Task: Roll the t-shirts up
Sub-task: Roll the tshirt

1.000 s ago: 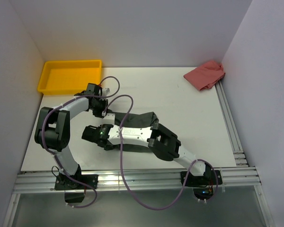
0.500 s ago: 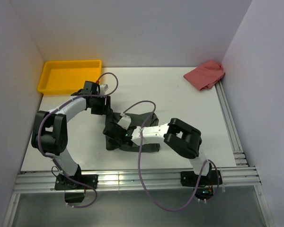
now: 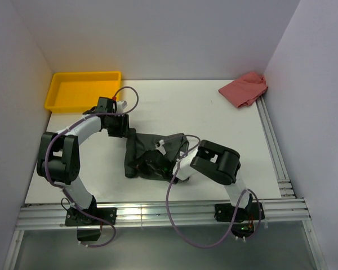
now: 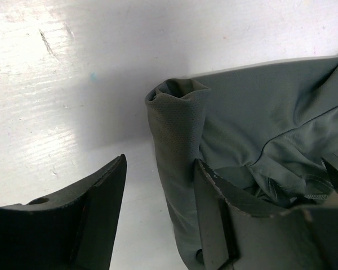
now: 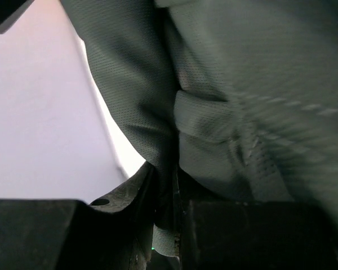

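The dark charcoal t-shirt [image 3: 139, 145] lies bunched in a short block on the white table [image 3: 214, 124], left of centre. My left gripper [image 3: 122, 128] hovers at its far left corner, open. In the left wrist view a rolled fold of the t-shirt [image 4: 174, 124] stands between the fingers [image 4: 96, 214], against the right one, with the left gripper [image 4: 158, 174] not closed on it. My right gripper [image 3: 149, 164] rests on the shirt's near part, shut on a pinch of the t-shirt [image 5: 214, 84]. In the right wrist view, cloth fills the right gripper [image 5: 166, 197].
A yellow tray [image 3: 81, 90] sits at the back left, just behind the left arm. A crumpled red cloth [image 3: 245, 89] lies in the back right corner. Metal rails run along the right edge [image 3: 273, 146] and the front edge [image 3: 158, 212].
The left gripper opened and let go of the shirt's corner. The right gripper shut on the shirt and stayed nearly in place.
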Available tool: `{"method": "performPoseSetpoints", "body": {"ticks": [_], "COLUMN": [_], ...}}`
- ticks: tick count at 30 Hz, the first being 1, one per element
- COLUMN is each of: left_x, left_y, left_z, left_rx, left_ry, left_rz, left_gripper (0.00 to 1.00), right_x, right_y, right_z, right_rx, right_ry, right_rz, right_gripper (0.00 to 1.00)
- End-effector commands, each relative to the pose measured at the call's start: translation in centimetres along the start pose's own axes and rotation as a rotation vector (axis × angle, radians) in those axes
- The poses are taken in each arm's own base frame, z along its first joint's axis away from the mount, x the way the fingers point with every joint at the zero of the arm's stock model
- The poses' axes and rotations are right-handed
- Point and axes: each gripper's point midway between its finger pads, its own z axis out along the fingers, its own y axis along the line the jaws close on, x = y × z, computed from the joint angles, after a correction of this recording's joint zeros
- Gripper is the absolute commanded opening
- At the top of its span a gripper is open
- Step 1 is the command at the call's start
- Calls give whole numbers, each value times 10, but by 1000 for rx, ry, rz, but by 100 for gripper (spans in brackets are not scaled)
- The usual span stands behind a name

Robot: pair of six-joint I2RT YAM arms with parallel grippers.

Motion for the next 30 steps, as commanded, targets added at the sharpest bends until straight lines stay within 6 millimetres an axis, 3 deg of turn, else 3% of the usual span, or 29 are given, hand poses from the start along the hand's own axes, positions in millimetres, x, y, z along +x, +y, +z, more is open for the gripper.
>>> {"method": "performPoseSetpoints", "body": {"ticks": [1, 8, 11, 12, 14, 15, 17, 18, 20, 21, 28, 29, 30], "left_x": [-4, 2, 5, 6, 8, 8, 9, 9, 9, 9, 9, 10, 9], "left_y": [-3, -1, -1, -1, 0, -1, -1, -1, -4, -4, -6, -6, -7], "left_z": [-2, 5, 8, 9, 11, 12, 13, 13, 13, 13, 14, 14, 14], "left_rx": [24, 20, 24, 23, 19, 18, 10, 6, 8, 4, -4, -3, -2], "left_ry": [-20, 6, 17, 22, 30, 32, 34, 34, 35, 36, 38, 39, 38], "left_rz": [-1, -9, -9, -9, -9, -8, 1, 1, 9, 14, 26, 26, 30], "left_gripper": [53, 41, 43, 42, 35, 32, 22, 20, 16, 15, 8, 8, 8], "right_x": [0, 10, 12, 15, 16, 16, 14, 12, 9, 7, -9, -11, -11], "right_y": [27, 32, 30, 19, 19, 5, 4, -12, -8, -15, -4, 9, 4], "right_z": [-1, 2, 3, 7, 9, 10, 13, 10, 9, 3, -22, -23, -31], "right_rx": [-192, -301, -249, -189, -150, -66, 1, 100, 143, 203, 326, 319, 370], "right_ry": [28, 79, 69, 68, 65, 59, 34, 21, -20, -29, -135, -155, -159], "right_rz": [158, 218, 175, 155, 116, 90, 34, 1, -60, -85, -232, -246, -281], "right_gripper": [1, 0, 1, 1, 3, 5, 11, 19, 29, 37, 45, 45, 45]}}
